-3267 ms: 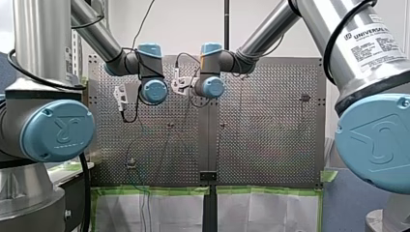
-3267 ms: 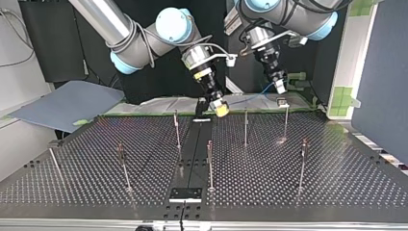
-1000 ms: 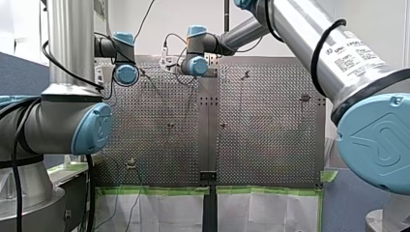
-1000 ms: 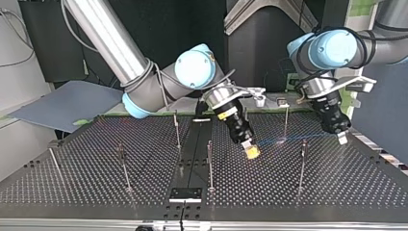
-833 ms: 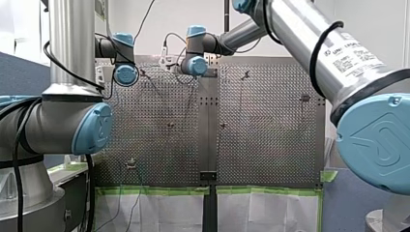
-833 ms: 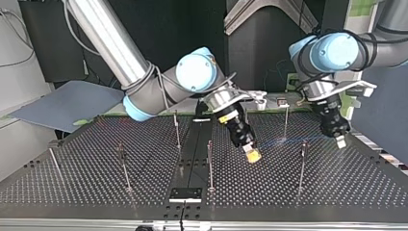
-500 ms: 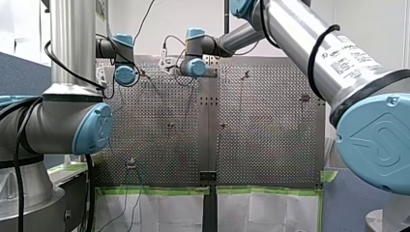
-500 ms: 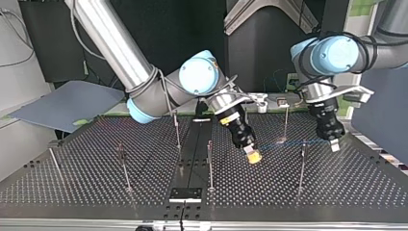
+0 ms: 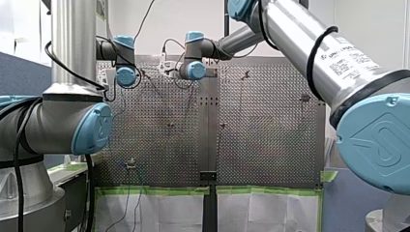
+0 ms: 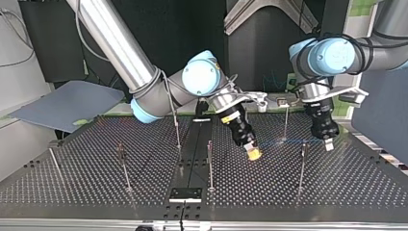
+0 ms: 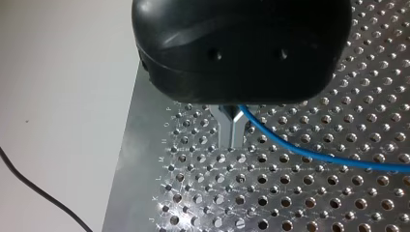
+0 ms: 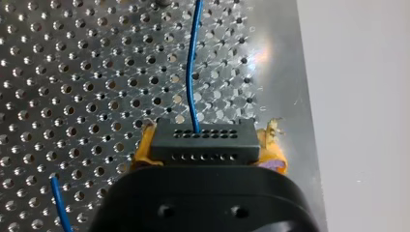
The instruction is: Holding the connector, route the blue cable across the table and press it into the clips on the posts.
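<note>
In the right wrist view my right gripper is shut on a black connector, with yellow pads on both sides of it. The blue cable leaves the connector and runs ahead over the perforated table. In the left wrist view my left gripper has its metal fingers shut on the blue cable, which trails off to one side. In the top view my right gripper hangs low near the middle. My left gripper is at that view's right, beside a post.
Several thin posts stand on the table in the top view, among them one between the two grippers and one just left of my right gripper. The table's edge lies close beside my left gripper. A grey sheet lies at the back left.
In the top view my left gripper has moved down toward the post at the right, carrying the cable. My right gripper has also shifted, and its arm swung right.
</note>
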`<state>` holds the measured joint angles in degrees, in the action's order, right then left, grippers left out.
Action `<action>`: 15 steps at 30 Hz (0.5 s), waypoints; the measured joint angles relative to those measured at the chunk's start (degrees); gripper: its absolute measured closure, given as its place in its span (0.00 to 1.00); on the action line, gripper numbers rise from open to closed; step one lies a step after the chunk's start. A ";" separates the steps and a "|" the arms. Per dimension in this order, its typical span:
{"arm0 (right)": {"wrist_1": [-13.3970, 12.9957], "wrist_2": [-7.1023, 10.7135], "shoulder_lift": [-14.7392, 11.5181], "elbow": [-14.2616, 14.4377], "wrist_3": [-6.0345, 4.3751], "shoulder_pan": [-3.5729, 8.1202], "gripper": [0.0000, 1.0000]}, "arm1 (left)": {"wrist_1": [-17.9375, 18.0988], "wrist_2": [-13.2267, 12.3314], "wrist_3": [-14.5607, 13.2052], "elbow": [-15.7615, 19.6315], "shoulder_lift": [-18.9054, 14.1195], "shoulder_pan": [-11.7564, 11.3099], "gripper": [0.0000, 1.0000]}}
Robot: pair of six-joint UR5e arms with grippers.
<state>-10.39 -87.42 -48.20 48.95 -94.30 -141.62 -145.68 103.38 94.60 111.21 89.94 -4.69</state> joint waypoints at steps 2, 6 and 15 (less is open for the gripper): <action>0.00 0.00 0.14 0.00 -0.04 0.12 1.00 | 0.06 -0.04 -0.01 0.01 0.17 0.04 1.00; -0.01 -0.01 0.36 0.00 -0.39 0.43 1.00 | 0.01 0.03 -0.04 0.22 0.38 0.10 1.00; -0.10 0.04 0.57 -0.01 -0.62 1.30 1.00 | 1.89 -0.63 0.16 0.58 1.08 -0.20 1.00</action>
<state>-10.49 -87.38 -47.63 48.94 -94.92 -140.33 -143.79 102.75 94.77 111.79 91.02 -4.89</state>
